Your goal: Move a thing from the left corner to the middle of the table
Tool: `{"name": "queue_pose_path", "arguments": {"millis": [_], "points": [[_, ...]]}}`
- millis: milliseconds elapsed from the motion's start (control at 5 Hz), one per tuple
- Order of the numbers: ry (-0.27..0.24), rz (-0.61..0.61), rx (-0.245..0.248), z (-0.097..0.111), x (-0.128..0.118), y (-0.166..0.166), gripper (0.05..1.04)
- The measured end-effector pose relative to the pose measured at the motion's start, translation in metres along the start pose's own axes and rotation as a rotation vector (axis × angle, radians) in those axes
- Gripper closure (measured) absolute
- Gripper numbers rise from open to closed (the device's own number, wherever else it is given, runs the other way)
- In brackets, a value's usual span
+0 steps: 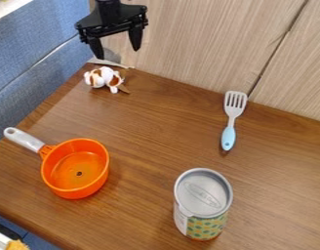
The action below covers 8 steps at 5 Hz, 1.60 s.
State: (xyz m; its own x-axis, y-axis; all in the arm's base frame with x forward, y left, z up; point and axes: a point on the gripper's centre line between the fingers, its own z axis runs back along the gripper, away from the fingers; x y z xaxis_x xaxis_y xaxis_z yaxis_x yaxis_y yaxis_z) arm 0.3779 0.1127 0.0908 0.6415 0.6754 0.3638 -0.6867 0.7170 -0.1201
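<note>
Blue cloth (pixel 32 53) lines the left side of the frame, beside the edge of the brown wooden table (pixel 150 132). At the lower left corner of the frame, below the table edge, is a white and black item (pixel 1 239) with a yellow piece (pixel 17 245) next to it; its type cannot be determined.

The orange pan (pixel 72 168) sits upright on the table, left of the frame's centre. Its grey handle (pixel 23 138) points to the upper left and ends near the table edge. A small dark mark (pixel 79 174) is on the floor of the pan.

The task's thing, a white and brown toy (pixel 105 77), lies on the table at its corner in the upper left of the frame. A pale, thin item (pixel 109 63) is located just behind it.

The gripper (pixel 117 53) hangs at the top of the frame, left of centre, above the toy and apart from it. The claw is wide: its two black fingers (pixel 135 40) are spread, with nothing held between them.

The can (pixel 203 193) stands upright at the lower right of centre. It has a silver top and a patterned label in green and yellow.

The spatula (pixel 233 110) lies right of centre, its slotted grey head toward the top of the frame and its light blue grip toward the bottom. Pale wood panels (pixel 208 44) form the background at the upper right.
</note>
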Motion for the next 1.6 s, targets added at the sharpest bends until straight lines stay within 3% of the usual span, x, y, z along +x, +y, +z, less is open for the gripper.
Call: {"name": "queue_pose_path", "arguments": {"millis": [200, 400, 800, 1200, 1400, 1600], "points": [[0.031, 0.005, 0.018, -0.012, -0.006, 0.002, 0.083], [0.051, 0.098, 0.066, -0.028, -0.006, 0.006, 0.083], [0.007, 0.298, 0.162, -0.063, 0.020, 0.027, 0.083], [0.001, 0.433, 0.272, -0.089, 0.030, 0.054, 0.083], [0.028, 0.478, 0.309, -0.101, 0.029, 0.065, 0.120], [0.082, 0.474, 0.303, -0.105, 0.027, 0.060, 0.342]]}}
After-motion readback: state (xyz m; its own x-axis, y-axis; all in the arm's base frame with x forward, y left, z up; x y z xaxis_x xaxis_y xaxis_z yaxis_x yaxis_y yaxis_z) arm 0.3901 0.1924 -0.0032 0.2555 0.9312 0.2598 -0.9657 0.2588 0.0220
